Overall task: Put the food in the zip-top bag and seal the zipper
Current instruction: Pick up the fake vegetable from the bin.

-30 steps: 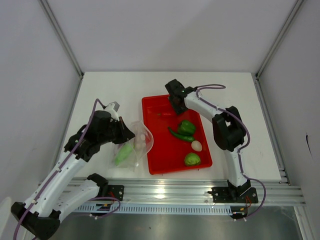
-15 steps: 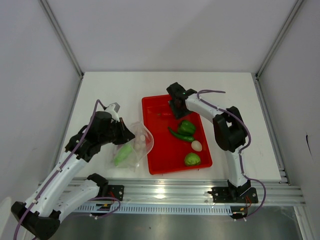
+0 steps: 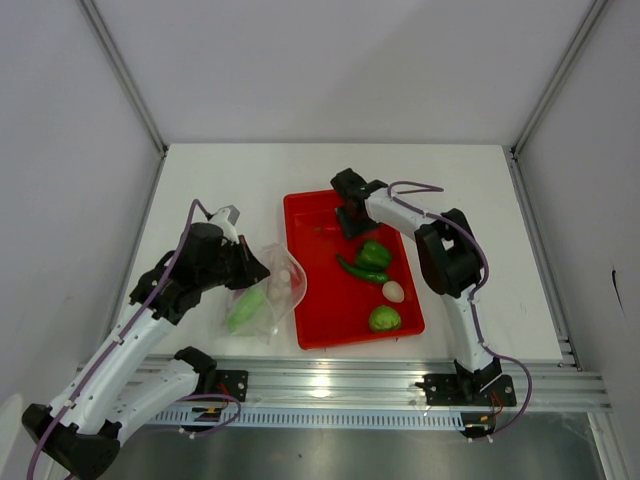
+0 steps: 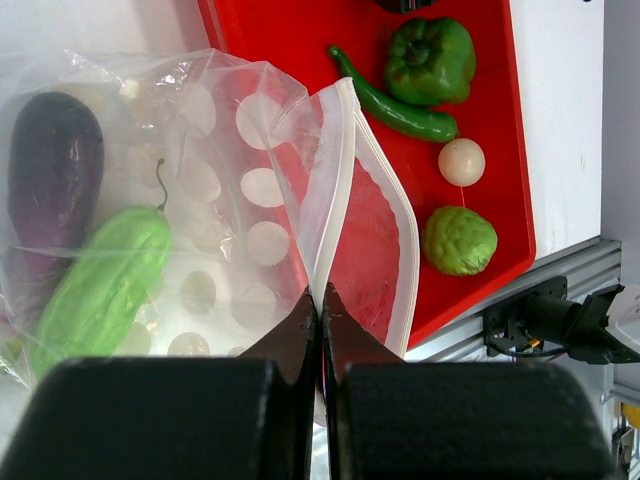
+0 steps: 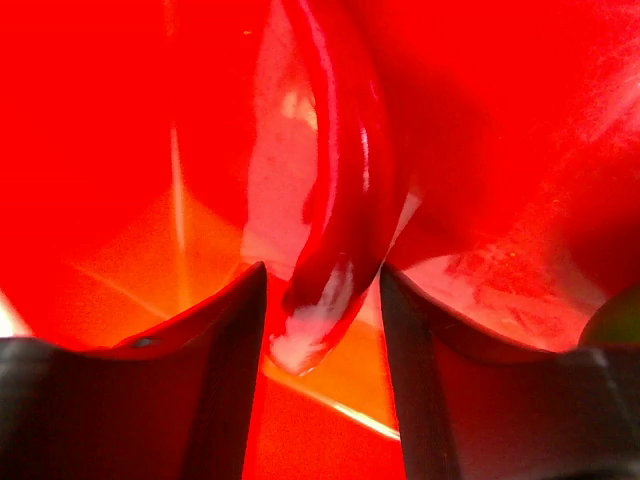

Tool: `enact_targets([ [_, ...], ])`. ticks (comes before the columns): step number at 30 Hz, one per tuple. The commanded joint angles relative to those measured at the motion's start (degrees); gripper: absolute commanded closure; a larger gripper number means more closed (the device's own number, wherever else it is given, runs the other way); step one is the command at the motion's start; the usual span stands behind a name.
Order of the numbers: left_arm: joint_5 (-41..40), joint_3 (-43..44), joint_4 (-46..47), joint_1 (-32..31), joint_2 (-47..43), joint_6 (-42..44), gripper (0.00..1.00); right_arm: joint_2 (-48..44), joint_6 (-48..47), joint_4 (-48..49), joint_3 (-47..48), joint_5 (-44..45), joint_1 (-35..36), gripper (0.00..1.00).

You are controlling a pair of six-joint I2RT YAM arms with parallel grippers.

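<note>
- Left gripper (image 4: 320,300): jaws pressed together, pinching the mouth edge of the bag (image 4: 250,180), which lies on the table left of the tray (image 3: 320,325)
- The left wrist view shows what is in the bag: eggplant (image 4: 55,170) and gourd (image 4: 100,285) side by side, with the zipper (image 4: 345,170) gaping open towards the tray
- On the tray, near to far: round green one (image 3: 384,318), egg (image 3: 393,291), green chili (image 3: 355,268), pepper (image 3: 374,254)
- Right gripper (image 3: 350,215) at the tray's far end; its wrist view alone shows the jaws spread, one finger on each side of the red chili (image 5: 340,190) (whether they touch it, I cannot tell)
- White table (image 3: 230,180), metal rail at the near edge, pale walls on three sides
</note>
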Motion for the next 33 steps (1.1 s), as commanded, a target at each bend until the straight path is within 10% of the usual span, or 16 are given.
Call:
enact_targets([
  [1,-0.2,0.1,0.4,0.3,-0.6,0.2,1.00,2.2,1.7,-1.4,0.9,0.4,0.1,0.59],
  [14,-0.2,0.8,0.6,0.5,0.2,0.8,0.99,-9.0,-16.4,3.5,-0.9,4.9,1.9,0.87],
  [19,-0.8,1.4,0.6,0.8,0.3,1.6,0.99,-27.9,-33.7,16.1,-18.5,4.9,3.0,0.86],
  [25,0.5,0.9,2.2,0.9,2.1,0.9,0.99,-47.5,-52.8,32.3,-37.3,-9.6,3.5,0.85],
  [33,0.6,1.4,2.5,0.9,2.9,1.0,0.99,-58.2,-63.2,27.0,-40.5,-27.8,10.2,0.84],
])
